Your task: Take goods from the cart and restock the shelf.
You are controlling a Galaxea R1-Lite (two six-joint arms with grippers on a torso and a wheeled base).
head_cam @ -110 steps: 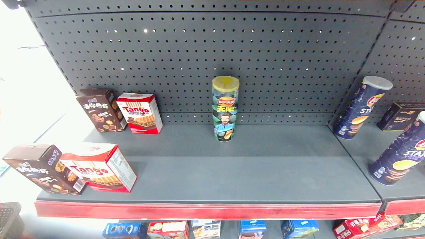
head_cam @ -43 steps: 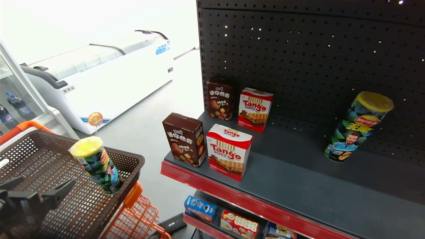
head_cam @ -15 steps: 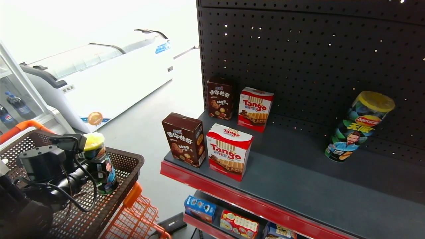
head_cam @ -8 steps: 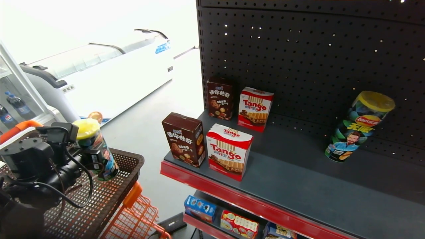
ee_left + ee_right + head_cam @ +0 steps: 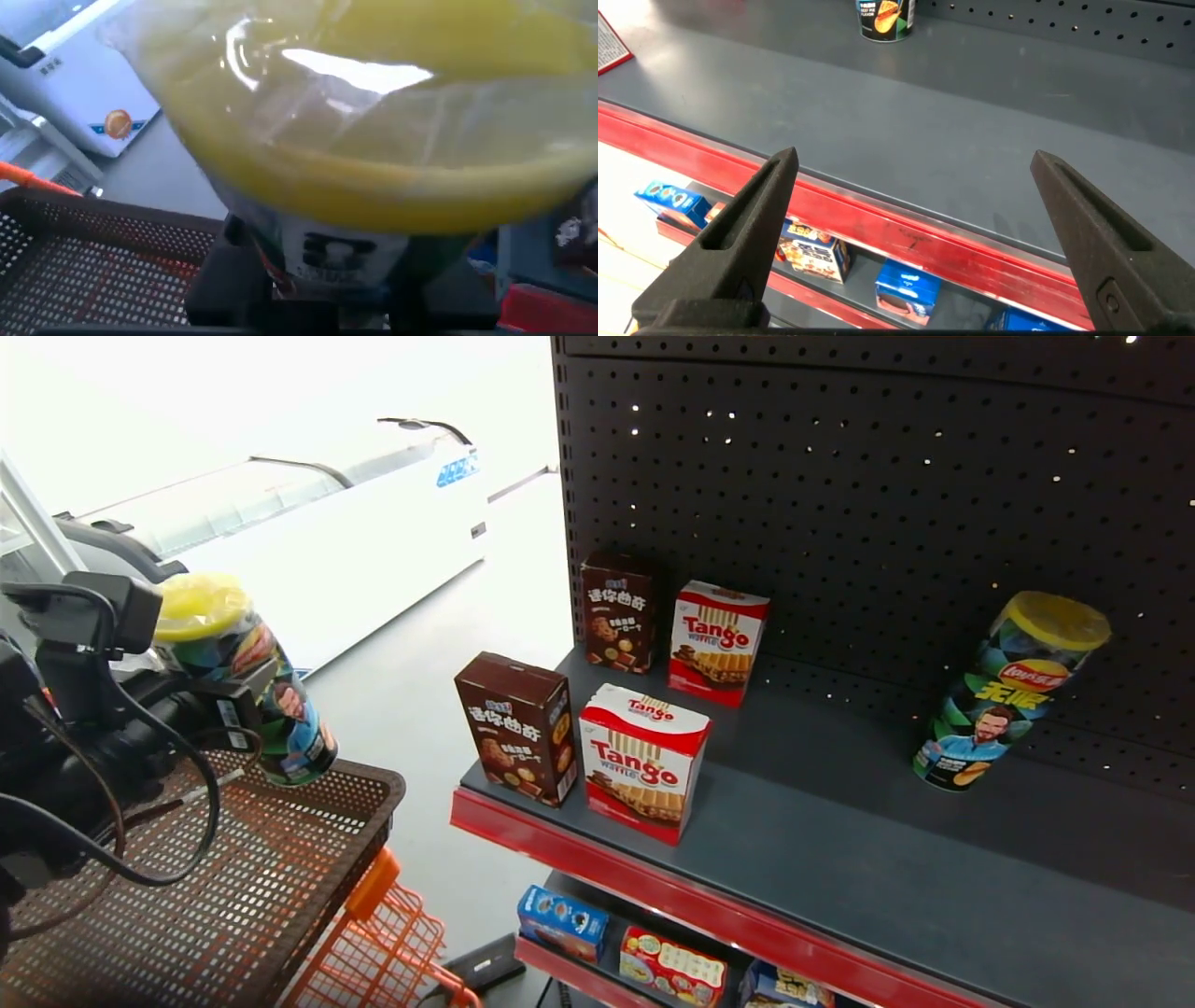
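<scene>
Perf. plastic basket [image 5: 280, 896] below cyl. can [image 5: 278, 702]

left arm [image 5: 84, 747]: black, boxy wrist block, looping black cables [image 5: 201, 784] | right gripper [image 5: 913, 161]: two black wedge-shaped fingers [image 5: 738, 233]

the chip can [image 5: 247, 681] wears a glossy printed wrap; its yellow lid [image 5: 374, 121] is smooth translucent plastic (bright glare on it). the cart basket [image 5: 280, 896] is brown perforated plastic. the shelf board [image 5: 840, 859] looks like matt dark-grey metal, its front strip [image 5: 653, 893] glossy red, the pegboard [image 5: 840, 476] matt and perforated. the wafer box [image 5: 642, 763] is smooth printed cardboard.
</scene>
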